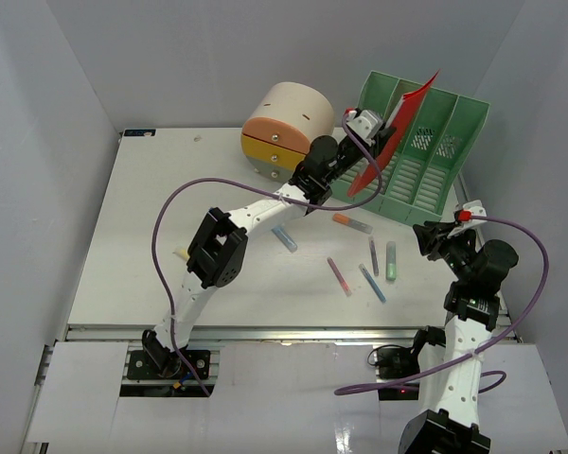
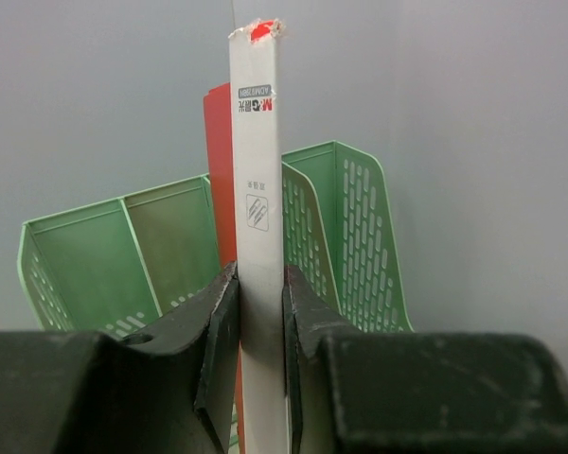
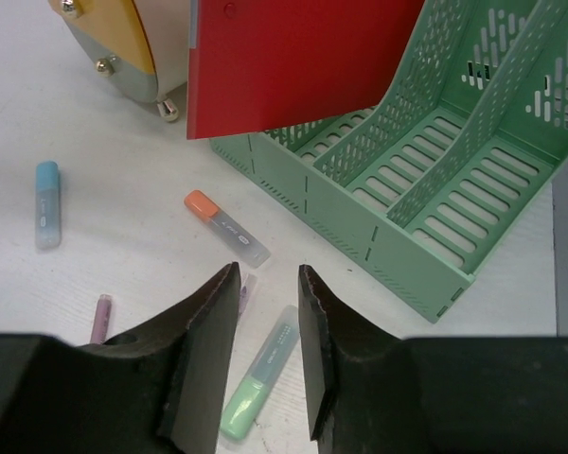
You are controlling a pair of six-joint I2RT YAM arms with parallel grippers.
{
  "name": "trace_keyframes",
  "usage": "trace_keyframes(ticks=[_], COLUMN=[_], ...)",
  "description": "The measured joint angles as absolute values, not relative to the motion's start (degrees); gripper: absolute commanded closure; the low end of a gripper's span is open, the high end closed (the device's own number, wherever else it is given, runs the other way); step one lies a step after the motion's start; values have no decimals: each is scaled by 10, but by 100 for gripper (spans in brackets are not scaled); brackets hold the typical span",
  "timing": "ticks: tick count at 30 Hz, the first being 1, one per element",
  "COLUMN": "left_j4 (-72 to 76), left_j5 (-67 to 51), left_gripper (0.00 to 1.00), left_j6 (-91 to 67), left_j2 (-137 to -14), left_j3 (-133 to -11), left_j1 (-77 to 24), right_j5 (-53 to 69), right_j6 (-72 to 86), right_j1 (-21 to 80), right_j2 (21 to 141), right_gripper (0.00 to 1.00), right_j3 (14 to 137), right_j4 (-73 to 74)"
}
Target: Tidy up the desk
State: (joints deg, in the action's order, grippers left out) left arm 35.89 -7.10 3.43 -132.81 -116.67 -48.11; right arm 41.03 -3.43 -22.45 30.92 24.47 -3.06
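Behind the left gripper [image 2: 261,312] and right gripper [image 3: 268,322], both matte black (pads [image 3: 317,359] scuffed), white links [image 1: 260,210] join black joint housings [image 1: 218,251]; a purple cable [image 1: 185,194] trails from each.

Overhead plus two close wrist views, green rack [image 1: 426,180] common.

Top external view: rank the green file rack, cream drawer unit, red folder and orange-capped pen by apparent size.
1. green file rack
2. cream drawer unit
3. red folder, tilted nearly edge-on, so less sure
4. orange-capped pen
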Motion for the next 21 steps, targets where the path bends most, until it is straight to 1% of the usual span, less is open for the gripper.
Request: trace_keyframes(ticks=[3, 6, 8, 9, 10, 11, 12, 13, 17, 21], left_j4=[364, 379, 392, 399, 406, 412, 416, 420, 440, 456], left_j5=[-69, -68, -67, -66, -66, -66, -66, -66, -66, -67], left_gripper=[100, 100, 100, 100, 100, 100, 100, 100, 100, 100], left_j6=[33, 32, 33, 34, 35, 36, 36, 36, 36, 36], left_j2=[-1320, -1301, -1284, -1274, -1264, -1254, -1246, -1237, -1213, -1205], left_j3=[-1151, -1118, -1088, -1071, -1054, -1038, -1025, -1013, -972, -955], left_j1=[-480, -479, -479, -479, -479, -479, -479, -479, -479, -478], right_j5=[437, 472, 493, 502, 510, 513, 514, 513, 487, 467], right_j6=[-32, -28, -17, -7, 6, 18, 35, 55, 157, 246], right_j1=[-224, -224, -224, -224, -224, -224, -224, -224, -222, -212], right_j2=[329, 401, 465, 506, 552, 593, 619, 641, 698, 720], right_gripper=[42, 38, 36, 34, 30, 14, 6, 10, 10, 10], right_j3=[248, 286, 338, 385, 443, 497, 541, 584, 730, 799], right_j4=[-34, -29, 4, 25, 38, 41, 44, 48, 62, 34])
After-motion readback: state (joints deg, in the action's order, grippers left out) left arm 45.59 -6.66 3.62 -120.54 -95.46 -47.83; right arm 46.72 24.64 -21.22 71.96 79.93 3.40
